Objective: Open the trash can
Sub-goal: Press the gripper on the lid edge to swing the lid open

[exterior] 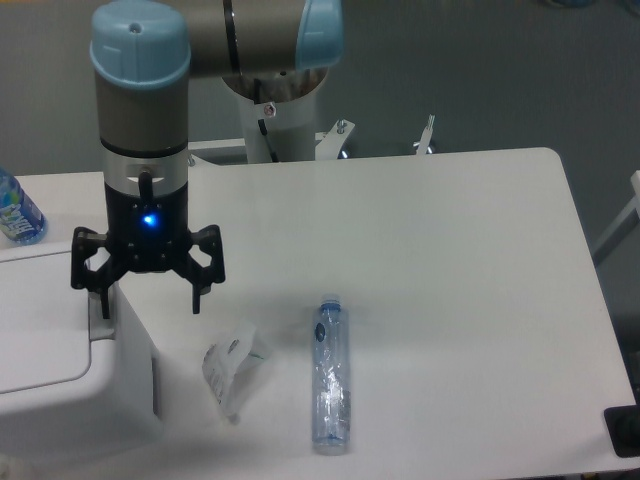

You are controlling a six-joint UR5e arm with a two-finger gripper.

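The trash can (pixel 60 350) stood at the near left corner of the table (pixel 450 250), its flat white lid closed and its grey push tab (pixel 99 303) on the lid's right edge. The gripper (pixel 146 300) hung directly over that right edge with its fingers spread wide and holding nothing. Its left finger (pixel 101 303) stood over the tab, though contact could not be confirmed from this angle; its right finger hung past the can's right wall. The tab therefore lay straight below the hand, so the coming move appeared to be a downward press.

A crumpled wrapper (pixel 233 368) and a clear bottle (pixel 331 375) lay right of the can. Another bottle (pixel 17 210) at the far left bore a blue label, illegible.
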